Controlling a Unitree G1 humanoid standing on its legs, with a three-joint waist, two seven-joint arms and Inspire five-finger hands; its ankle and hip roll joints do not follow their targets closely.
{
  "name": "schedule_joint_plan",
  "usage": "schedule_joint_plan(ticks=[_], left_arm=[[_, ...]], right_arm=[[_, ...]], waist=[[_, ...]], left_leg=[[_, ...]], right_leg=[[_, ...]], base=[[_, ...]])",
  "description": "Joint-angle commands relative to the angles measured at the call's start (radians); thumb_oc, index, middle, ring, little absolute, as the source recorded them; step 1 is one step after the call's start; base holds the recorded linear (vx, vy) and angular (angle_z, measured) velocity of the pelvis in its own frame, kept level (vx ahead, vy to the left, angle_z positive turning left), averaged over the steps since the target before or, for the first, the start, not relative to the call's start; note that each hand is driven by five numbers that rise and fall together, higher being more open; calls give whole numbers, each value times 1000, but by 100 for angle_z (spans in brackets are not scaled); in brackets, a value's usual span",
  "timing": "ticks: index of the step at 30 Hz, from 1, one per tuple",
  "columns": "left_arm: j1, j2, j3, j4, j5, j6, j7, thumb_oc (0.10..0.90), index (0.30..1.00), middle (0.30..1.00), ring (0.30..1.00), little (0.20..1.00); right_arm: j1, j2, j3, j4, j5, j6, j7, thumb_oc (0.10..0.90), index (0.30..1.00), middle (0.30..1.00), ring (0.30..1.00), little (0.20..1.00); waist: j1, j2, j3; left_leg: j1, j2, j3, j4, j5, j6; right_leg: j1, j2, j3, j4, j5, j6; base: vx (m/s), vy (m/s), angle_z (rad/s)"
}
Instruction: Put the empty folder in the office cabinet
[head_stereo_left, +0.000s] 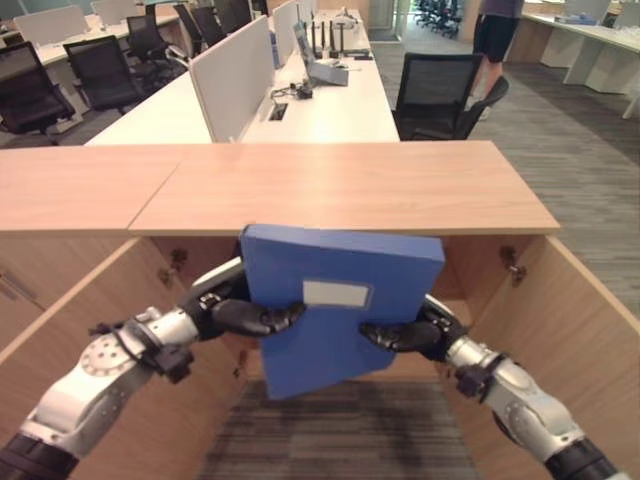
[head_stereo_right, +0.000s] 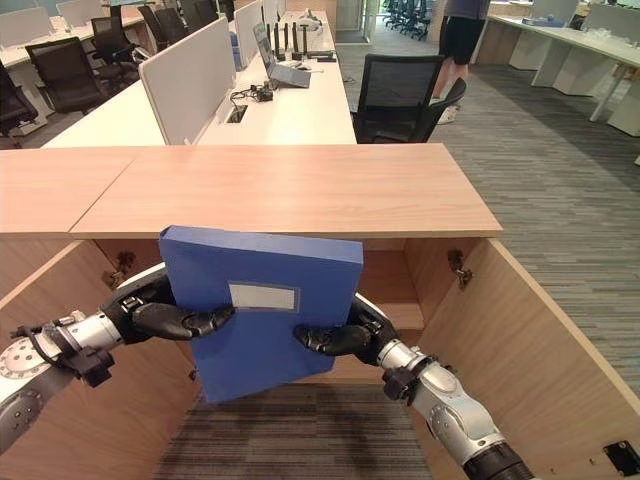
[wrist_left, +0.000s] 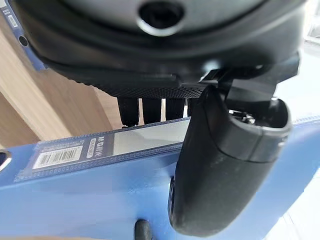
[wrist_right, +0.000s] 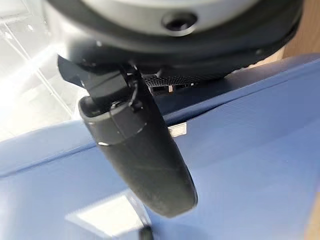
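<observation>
A blue box folder with a white label is held upright between both hands, in front of the open wooden cabinet. My left hand grips its left edge, thumb across the front and fingers behind. My right hand grips the lower right edge the same way, thumb lying on the blue face. The folder hangs above the carpet, just outside the cabinet's opening, and hides most of the inside.
The cabinet's two doors stand open to either side. Behind the cabinet top stretch white desks with dividers, black office chairs, and a person standing at the far right.
</observation>
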Motion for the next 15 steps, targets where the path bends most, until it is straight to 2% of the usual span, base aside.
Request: schedule_joint_plan(ticks=[1, 5, 6, 7, 8, 12, 15], left_arm=[[-174, -67, -43, -116, -79, -86, -59, 400, 300, 300, 300, 300], [-148, -88, -17, -111, -72, -89, -51, 400, 300, 300, 300, 300], [-132, -105, 1, -109, -67, -95, -43, 424, 335, 335, 335, 335], [-131, -105, 1, -110, -66, -95, -43, 535, 502, 502, 502, 502], [-122, -121, 13, -103, -61, -98, -36, 800, 900, 900, 900, 900], [-89, -181, 67, -51, 28, -125, 26, 800, 900, 900, 900, 900], [-53, -266, 125, 27, 124, -155, 93, 800, 900, 900, 900, 900]], right_arm=[[-196, 116, 21, -161, 126, -86, 80, 400, 300, 300, 300, 300], [-169, 117, 12, -170, 130, -73, 88, 400, 300, 300, 300, 300], [-155, 109, 11, -171, 121, -68, 89, 400, 300, 300, 300, 300], [-154, 109, 11, -171, 121, -68, 89, 400, 300, 300, 300, 300], [-142, 102, 7, -171, 111, -61, 93, 400, 300, 300, 300, 300], [-84, 90, -38, -138, 65, -42, 81, 400, 300, 300, 300, 300], [-24, 87, -91, -90, 10, -29, 68, 400, 300, 300, 300, 300]], waist=[[-19, -3, -27], [-20, -5, -26], [-21, -7, -26], [-22, -6, -26], [-23, -7, -27], [-23, -10, -25], [-25, -12, -24]], left_leg=[[49, -52, 19, -2, -99, 32], [50, -51, 17, -2, -99, 33], [49, -50, 17, -2, -100, 33], [49, -50, 17, -2, -100, 33], [49, -50, 17, -2, -100, 33], [46, -47, 15, -2, -99, 31], [44, -45, 14, -2, -99, 31]], right_leg=[[61, 11, -48, 26, -128, -3], [63, 11, -48, 28, -129, -4], [62, 12, -47, 29, -130, -5], [62, 12, -47, 29, -130, -5], [61, 13, -47, 29, -131, -5], [60, 15, -49, 31, -136, -7], [58, 17, -50, 31, -138, -10]], base=[[0, 0, 0], [0, 0, 0], [0, 0, 0], [0, 0, 0], [0, 0, 0], [0, 0, 0], [0, 0, 0]])
